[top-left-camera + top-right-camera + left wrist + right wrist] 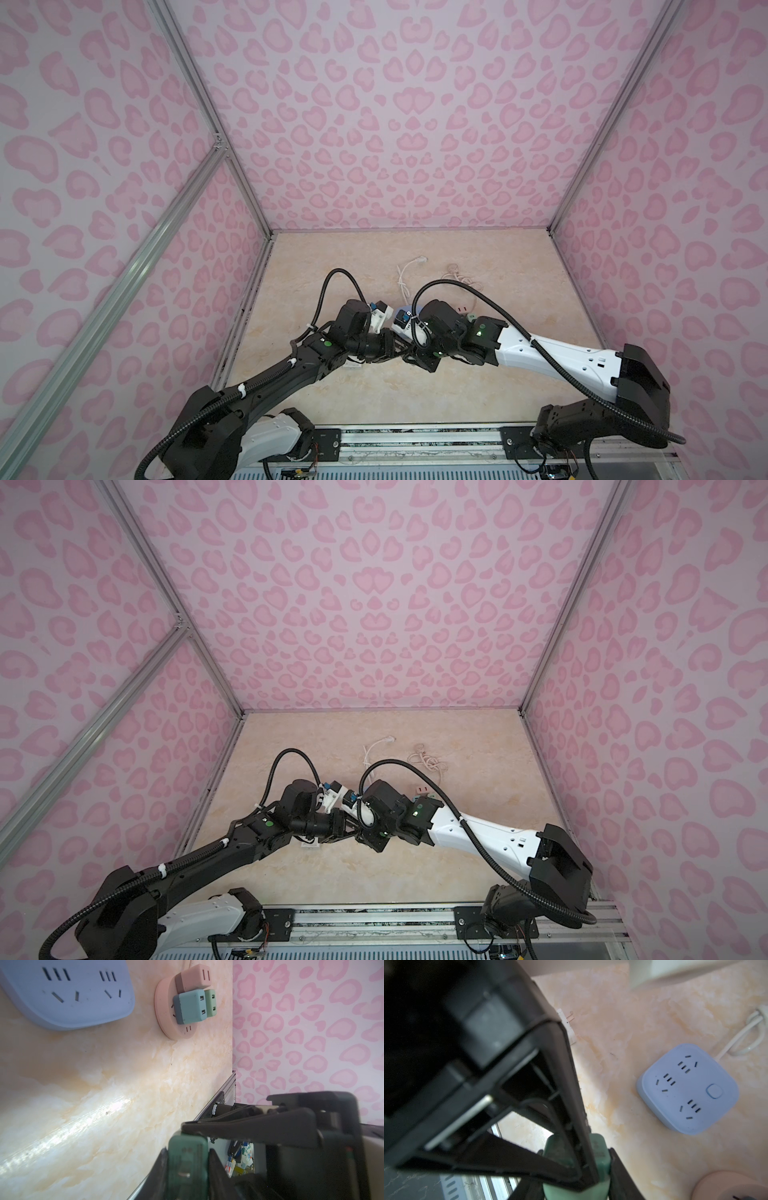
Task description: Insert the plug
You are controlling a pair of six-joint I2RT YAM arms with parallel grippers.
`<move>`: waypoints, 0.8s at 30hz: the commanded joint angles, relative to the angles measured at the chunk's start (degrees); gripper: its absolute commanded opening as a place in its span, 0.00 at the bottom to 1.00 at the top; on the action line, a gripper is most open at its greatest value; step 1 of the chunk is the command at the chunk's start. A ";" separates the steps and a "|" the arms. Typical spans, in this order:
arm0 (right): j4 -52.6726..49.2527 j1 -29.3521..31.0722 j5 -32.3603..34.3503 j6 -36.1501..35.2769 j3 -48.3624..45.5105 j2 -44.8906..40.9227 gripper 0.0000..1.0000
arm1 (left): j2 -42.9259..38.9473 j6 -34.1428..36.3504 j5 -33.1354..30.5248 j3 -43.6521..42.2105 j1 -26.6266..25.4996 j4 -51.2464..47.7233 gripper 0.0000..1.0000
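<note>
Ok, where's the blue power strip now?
In the right wrist view the blue power strip lies flat on the tabletop; from above it's mid-table, left of the pink socket hub.

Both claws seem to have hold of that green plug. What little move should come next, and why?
Probably the right gripper should open a little and let go. Both it and the left gripper are shut on the same green plug, so neither can carry it to the blue power strip.
</note>
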 commanded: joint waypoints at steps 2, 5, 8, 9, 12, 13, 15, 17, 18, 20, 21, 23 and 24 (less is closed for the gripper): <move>4.39 -0.69 1.97 1.51 0.50 0.80 0.48 | 0.15 -1.32 0.32 0.26 -0.08 1.00 0.03; 4.64 -1.86 1.29 2.64 0.30 0.03 0.55 | 0.02 -2.27 -1.15 0.50 -0.09 1.18 0.03; 4.99 -2.79 0.98 3.32 -0.26 -1.55 0.65 | 0.05 -3.25 -2.17 1.55 -0.04 1.14 0.03; 5.34 -3.18 0.77 3.63 -0.51 -2.25 0.67 | 0.21 -3.35 -2.60 2.26 0.03 0.52 0.03; 7.18 -4.84 -1.08 5.32 -1.46 -4.16 0.71 | 1.23 -3.60 -4.06 4.64 -0.01 -2.48 0.03; 8.33 -5.45 -1.84 5.69 -1.91 -4.84 0.71 | 1.56 -4.03 -4.37 5.14 0.05 -2.73 0.03; 10.41 -6.66 -2.81 6.44 -2.81 -6.48 0.71 | 1.73 -5.29 -4.56 5.55 0.07 -2.32 0.03; 11.72 -7.92 -3.33 6.86 -3.50 -8.34 0.71 | 1.65 -6.84 -4.58 6.00 0.16 -1.98 0.02; 12.42 -8.52 -3.42 7.19 -4.02 -9.28 0.71 | 1.49 -7.59 -4.49 6.23 0.29 -1.82 0.02; 13.69 -9.78 -3.33 7.99 -5.02 -11.40 0.70 | 1.23 -8.77 -4.32 6.99 0.42 -2.05 0.02; 14.41 -10.54 -3.33 8.43 -5.69 -12.52 0.70 | 1.11 -9.39 -4.02 7.54 0.67 -2.31 0.02; 15.34 -11.78 -3.30 9.14 -6.82 -14.22 0.70 | 0.78 -10.60 -3.38 8.41 1.38 -3.00 0.02; 15.48 -12.18 -2.72 9.64 -7.18 -14.87 0.70 | 0.52 -11.41 -2.87 8.76 1.72 -2.93 0.02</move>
